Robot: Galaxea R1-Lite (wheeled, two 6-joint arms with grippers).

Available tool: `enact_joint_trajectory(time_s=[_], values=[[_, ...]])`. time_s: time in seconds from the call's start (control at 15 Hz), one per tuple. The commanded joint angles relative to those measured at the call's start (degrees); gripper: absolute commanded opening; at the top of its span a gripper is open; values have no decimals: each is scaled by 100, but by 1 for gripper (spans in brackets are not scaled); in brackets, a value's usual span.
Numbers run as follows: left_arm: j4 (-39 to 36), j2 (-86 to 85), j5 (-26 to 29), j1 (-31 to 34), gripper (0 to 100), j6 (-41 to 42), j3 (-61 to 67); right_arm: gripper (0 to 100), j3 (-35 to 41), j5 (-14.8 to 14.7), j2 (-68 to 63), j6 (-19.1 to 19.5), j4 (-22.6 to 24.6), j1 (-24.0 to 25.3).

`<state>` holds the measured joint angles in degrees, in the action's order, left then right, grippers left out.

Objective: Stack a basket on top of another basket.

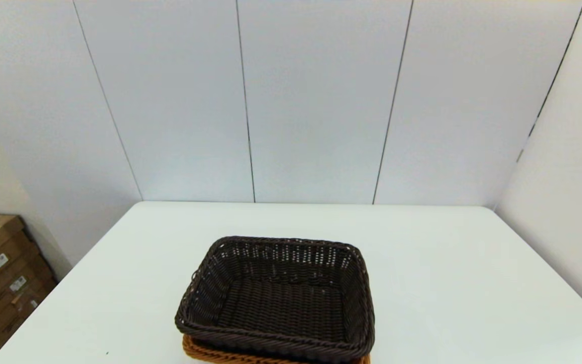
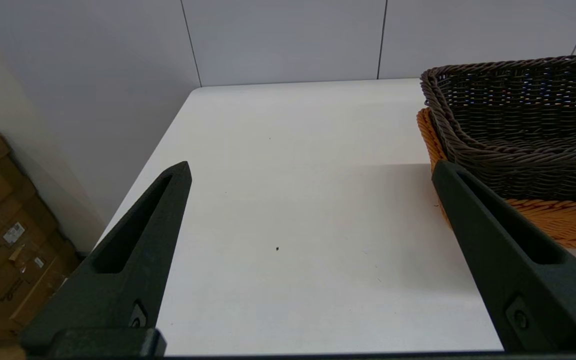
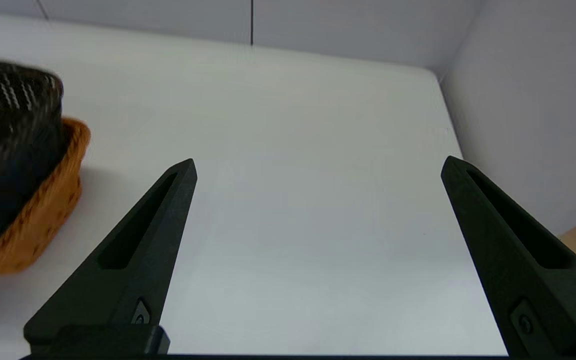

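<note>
1. My left gripper [image 2: 310, 170] hangs over bare table [image 2: 288, 210], fingers spread wide and holding nothing; my right gripper [image 3: 318, 165] does likewise.
2. The orange-tan basket [image 1: 205, 351] is mostly hidden beneath the dark brown basket [image 1: 278, 298], cut off at the near edge.
3. The dark basket sits upright, nested, between both grippers.

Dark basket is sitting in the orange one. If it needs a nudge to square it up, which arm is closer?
Probably left. Its open pincer sits right beside the dark basket and orange basket. The right pincer, also open, looks farther off.
</note>
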<state>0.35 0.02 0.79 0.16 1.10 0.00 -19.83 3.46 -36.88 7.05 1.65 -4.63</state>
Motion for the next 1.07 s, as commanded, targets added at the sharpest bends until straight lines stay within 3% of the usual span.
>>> enact_joint_trajectory(time_s=[0.07, 0.53, 0.73, 1.07], values=[[0, -11, 0, 2, 100, 5, 9, 100, 674, 49, 761, 166, -112, -126], [0, -11, 0, 2, 100, -4, 9, 100, 1456, -56, 1983, 139, -156, -134], [0, -11, 0, 2, 100, 5, 9, 100, 1693, -267, 2053, 130, -59, -134], [0, -11, 0, 2, 100, 5, 9, 100, 1913, -267, 2070, 122, -15, 59]])
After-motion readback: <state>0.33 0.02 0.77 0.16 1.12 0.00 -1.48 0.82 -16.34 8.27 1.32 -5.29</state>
